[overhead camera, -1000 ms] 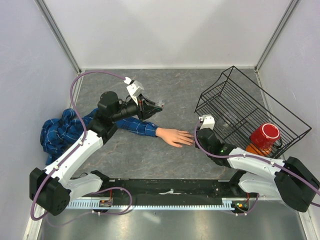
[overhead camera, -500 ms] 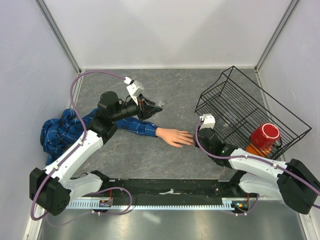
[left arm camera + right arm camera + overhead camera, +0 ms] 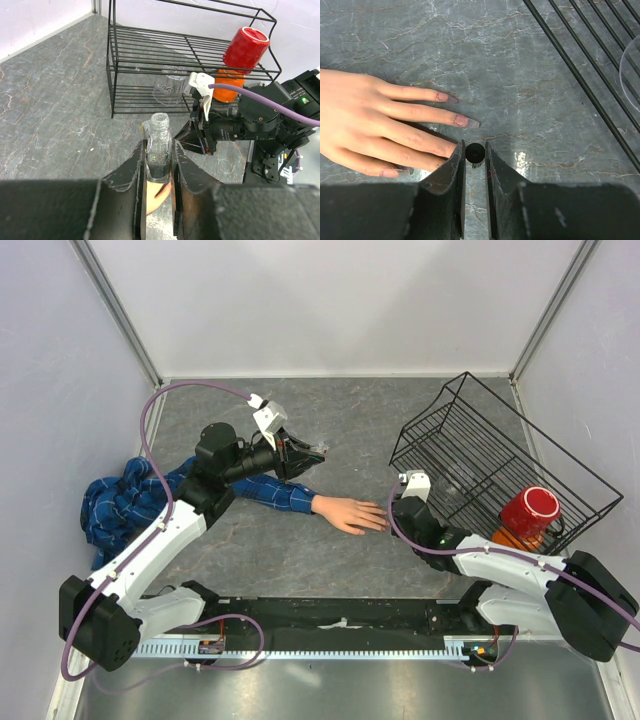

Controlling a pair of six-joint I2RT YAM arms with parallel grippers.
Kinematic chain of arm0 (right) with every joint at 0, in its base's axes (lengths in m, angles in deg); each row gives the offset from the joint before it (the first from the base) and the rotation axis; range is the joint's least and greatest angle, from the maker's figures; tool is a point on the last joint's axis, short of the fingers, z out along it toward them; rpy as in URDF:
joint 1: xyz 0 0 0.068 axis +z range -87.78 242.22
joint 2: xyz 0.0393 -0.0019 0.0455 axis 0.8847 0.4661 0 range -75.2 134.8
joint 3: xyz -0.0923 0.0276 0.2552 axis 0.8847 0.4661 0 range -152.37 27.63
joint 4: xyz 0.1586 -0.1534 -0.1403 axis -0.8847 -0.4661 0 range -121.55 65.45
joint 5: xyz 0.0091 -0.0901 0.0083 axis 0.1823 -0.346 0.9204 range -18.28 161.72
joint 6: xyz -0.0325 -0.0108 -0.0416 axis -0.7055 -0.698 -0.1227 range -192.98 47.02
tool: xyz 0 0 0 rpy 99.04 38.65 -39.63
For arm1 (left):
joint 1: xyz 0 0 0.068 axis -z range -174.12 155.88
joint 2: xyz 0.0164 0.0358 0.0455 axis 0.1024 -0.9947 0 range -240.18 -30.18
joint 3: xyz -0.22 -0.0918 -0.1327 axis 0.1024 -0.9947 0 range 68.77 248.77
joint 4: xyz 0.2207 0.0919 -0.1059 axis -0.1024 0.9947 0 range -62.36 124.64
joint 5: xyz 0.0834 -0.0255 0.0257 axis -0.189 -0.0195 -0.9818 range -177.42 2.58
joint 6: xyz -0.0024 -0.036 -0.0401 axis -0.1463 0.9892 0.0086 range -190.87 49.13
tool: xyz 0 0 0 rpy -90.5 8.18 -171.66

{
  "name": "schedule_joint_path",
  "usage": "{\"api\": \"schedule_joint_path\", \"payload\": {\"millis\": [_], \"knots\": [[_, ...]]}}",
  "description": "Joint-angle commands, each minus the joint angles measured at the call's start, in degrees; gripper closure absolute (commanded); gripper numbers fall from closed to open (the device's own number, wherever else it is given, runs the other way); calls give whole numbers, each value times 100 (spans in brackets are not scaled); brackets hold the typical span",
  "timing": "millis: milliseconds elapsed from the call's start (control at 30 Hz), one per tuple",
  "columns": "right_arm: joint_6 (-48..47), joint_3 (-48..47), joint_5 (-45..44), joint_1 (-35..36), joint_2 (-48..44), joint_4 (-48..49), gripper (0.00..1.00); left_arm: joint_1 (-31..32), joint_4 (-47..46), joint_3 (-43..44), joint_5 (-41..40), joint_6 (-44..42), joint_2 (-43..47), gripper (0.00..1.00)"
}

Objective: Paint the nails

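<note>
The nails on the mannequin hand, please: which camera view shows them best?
Right wrist: the nails appear close up, three distinct. Top external shows the hand too small for nails; left wrist only a peach sliver.

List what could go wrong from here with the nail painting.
1. The left gripper holds the uncapped bottle above the mannequin hand; a tilt could spill its contents on it or the plaid sleeve.
2. The right gripper has its small black piece close by the nails; a slight miss could smear skin or table instead.
3. The right arm works beside the wire rack and might knock it.
</note>
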Motion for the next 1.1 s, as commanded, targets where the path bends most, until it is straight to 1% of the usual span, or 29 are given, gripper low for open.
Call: {"api": "schedule_joint_path", "payload": {"millis": [0, 533, 833, 1067], "knots": [[111, -191, -163, -12, 16, -41, 100, -41, -307, 221, 144, 171, -13, 98], [-241, 2, 416, -21, -318, 328, 100, -59, -325, 230, 162, 206, -56, 98], [-223, 55, 417, -30, -397, 354, 100, -85, -343, 230, 179, 241, -74, 98], [-65, -33, 259, -30, -231, 152, 100, -94, -351, 230, 197, 242, -57, 98]]}}
